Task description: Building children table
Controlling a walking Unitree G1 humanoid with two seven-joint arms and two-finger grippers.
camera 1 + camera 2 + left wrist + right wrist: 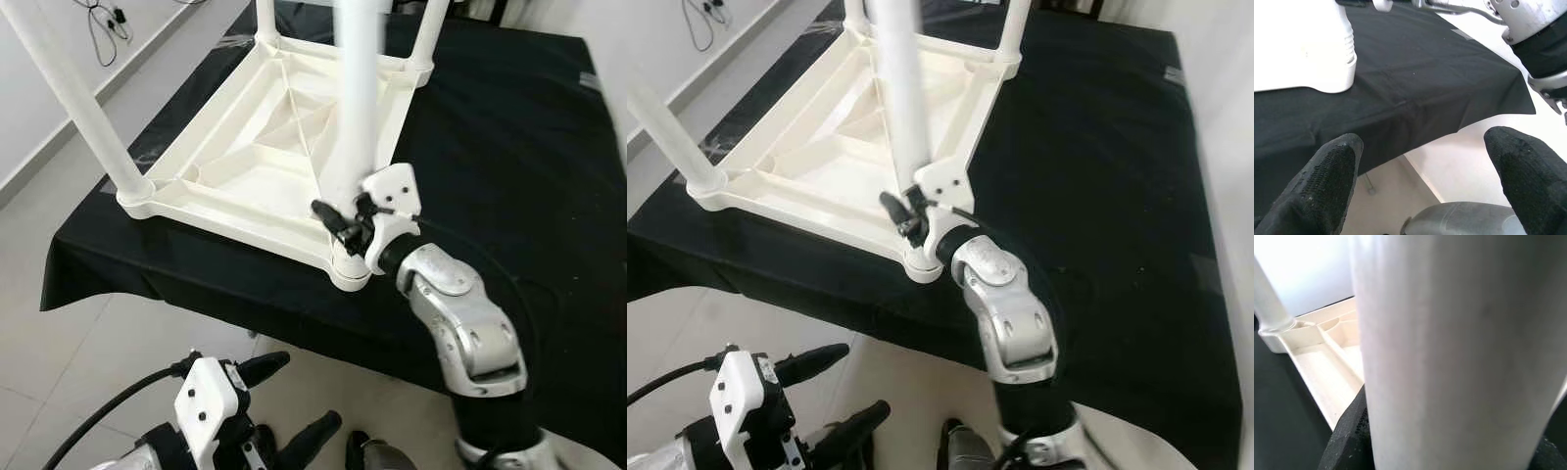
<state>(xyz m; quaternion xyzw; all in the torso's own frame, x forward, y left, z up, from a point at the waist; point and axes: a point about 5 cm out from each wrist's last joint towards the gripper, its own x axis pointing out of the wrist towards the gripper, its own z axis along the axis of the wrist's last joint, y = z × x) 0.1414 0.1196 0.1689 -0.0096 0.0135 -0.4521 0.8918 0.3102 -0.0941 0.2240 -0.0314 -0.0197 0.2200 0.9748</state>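
Note:
A white plastic children's table top [245, 166] lies upside down on a black-clothed surface [509, 147]. Several white legs stand up from its corners. My right gripper [348, 213] is shut on the near corner leg [358, 98], just above its socket [351, 269]. In the right wrist view that leg [1459, 352] runs between the two black fingers [1347, 440]. My left gripper [294, 399] hangs low in front of the cloth's edge, open and holding nothing. In the left wrist view its fingertips [1327, 186] stand wide apart.
The left corner leg [78, 98] slants up toward the wall. Cables [103, 24] hang on the wall at the back left. The black cloth drapes over the front edge [196, 294], with bare cloth to the right of the table top.

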